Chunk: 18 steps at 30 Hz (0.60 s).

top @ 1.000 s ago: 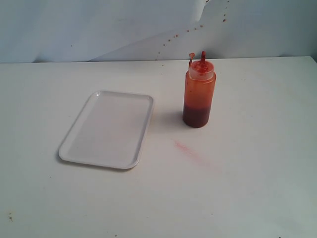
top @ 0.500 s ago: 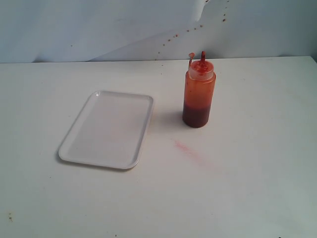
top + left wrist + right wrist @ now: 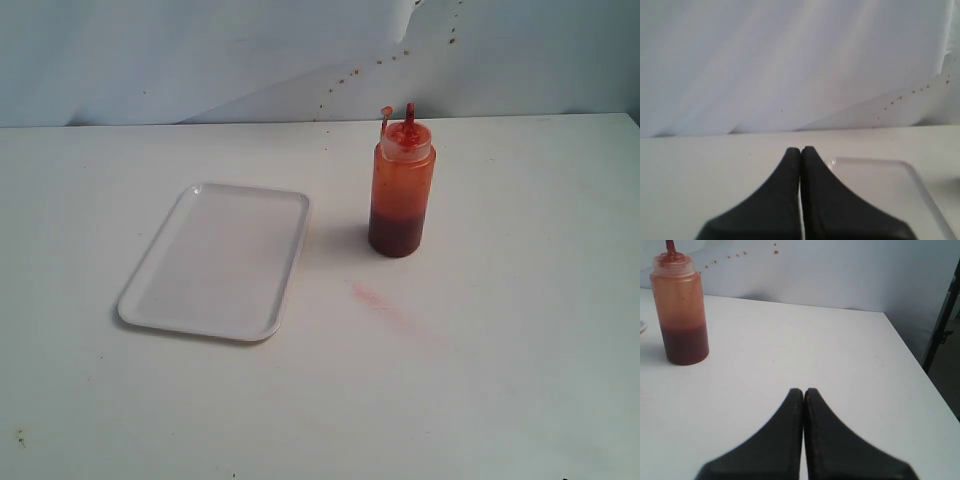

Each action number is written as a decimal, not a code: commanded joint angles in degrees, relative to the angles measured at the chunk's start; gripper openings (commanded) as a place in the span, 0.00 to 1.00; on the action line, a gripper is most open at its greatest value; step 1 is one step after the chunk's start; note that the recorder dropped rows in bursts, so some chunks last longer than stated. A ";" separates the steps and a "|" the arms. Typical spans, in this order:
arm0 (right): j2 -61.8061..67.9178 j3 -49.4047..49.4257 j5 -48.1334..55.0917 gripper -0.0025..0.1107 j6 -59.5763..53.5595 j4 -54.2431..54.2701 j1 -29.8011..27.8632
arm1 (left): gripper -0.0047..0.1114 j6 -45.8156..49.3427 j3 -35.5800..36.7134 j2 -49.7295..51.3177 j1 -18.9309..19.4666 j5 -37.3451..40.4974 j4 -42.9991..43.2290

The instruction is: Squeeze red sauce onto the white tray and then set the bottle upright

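The bench (image 3: 520,300) carries one white tray (image 3: 215,262), one bottle (image 3: 402,195) and one faint pale-red smear (image 3: 385,303). The bottle has one red nozzle (image 3: 409,112) and one tethered cap (image 3: 386,112). Four black fingers show: two left fingers (image 3: 780,205), two right fingers (image 3: 775,445). About ten small red specks (image 3: 379,61) dot the one backdrop (image 3: 200,60).

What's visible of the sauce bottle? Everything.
The bottle is a translucent plastic cylinder, tinted orange-red, standing upright on the white table, right of the white tray in the exterior view and apart from it. A red pointed nozzle tops it; its thin tethered cap sticks up beside the nozzle, off the tip. Dark red sauce fills roughly the lower third; the walls above look smeared. Only the table touches it.
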 commanded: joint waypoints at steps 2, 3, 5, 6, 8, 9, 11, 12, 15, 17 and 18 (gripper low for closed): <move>-0.33 0.21 -0.11 0.02 0.08 -0.37 0.17 | 0.04 -0.57 0.30 -0.17 0.06 -9.19 -0.47; -0.33 0.21 -0.11 0.02 0.08 -0.37 0.17 | 0.04 -0.57 0.30 -0.17 0.06 -10.63 -0.47; -0.33 0.21 -0.11 0.02 0.08 -0.37 0.17 | 0.04 -0.57 0.30 -0.17 0.06 -13.06 -0.47; -0.33 0.21 -0.11 0.02 0.08 -0.37 0.17 | 0.04 -0.57 0.30 -0.17 0.06 -13.60 -0.47; -0.33 0.21 -0.11 0.02 0.08 -0.37 0.17 | 0.04 -0.57 0.30 -0.17 0.06 -13.72 -0.47; -0.33 0.21 -0.11 0.02 0.08 -0.37 0.17 | 0.04 -0.57 0.30 -0.17 0.06 -13.35 -0.47; -0.33 0.21 -0.11 0.02 0.08 -0.37 0.17 | 0.04 -0.57 0.30 -0.17 0.06 -12.53 -0.47; -0.33 0.21 -0.11 0.02 0.08 -0.37 0.17 | 0.04 -0.47 0.30 -0.17 0.06 -12.30 -0.47; -0.33 0.21 -0.11 0.02 0.08 -0.37 0.17 | 0.04 -0.58 0.30 -0.17 0.06 -12.75 -0.47; -0.33 0.21 -0.11 0.02 0.08 -0.37 0.17 | 0.04 -1.67 0.30 -0.17 0.06 -13.04 -0.47; -0.33 0.21 -0.11 0.02 0.08 -0.37 0.17 | 0.04 -2.65 0.30 -0.17 0.06 -13.29 -0.47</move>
